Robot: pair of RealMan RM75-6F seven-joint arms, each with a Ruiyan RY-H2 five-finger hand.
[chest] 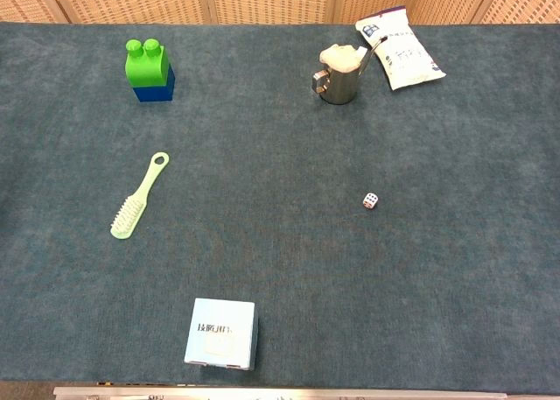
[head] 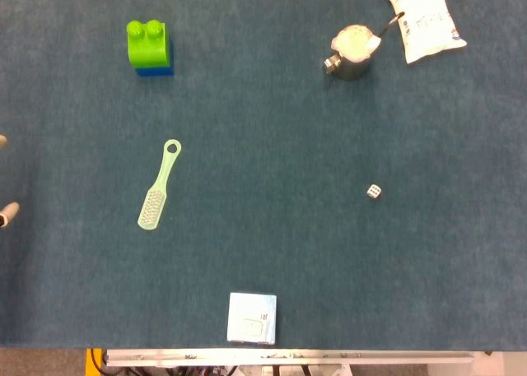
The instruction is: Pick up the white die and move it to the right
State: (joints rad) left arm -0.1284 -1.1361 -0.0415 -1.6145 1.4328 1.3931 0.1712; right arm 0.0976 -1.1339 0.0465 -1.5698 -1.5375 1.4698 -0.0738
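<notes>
We see a metal cup (chest: 339, 83) at about one o'clock on the blue surface (chest: 280, 269), holding crumpled pale stuff, with a white packet (chest: 399, 48) just beside it. The white die (chest: 371, 200) lies alone toward three o'clock, its dots too small to read. At the head view's left edge, pale tips may be the left hand (head: 6, 214); whether its fingers are open we cannot tell.

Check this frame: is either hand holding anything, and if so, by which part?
Nothing is held. The die lies alone on the table, and only the left hand's tips are in view.
</notes>
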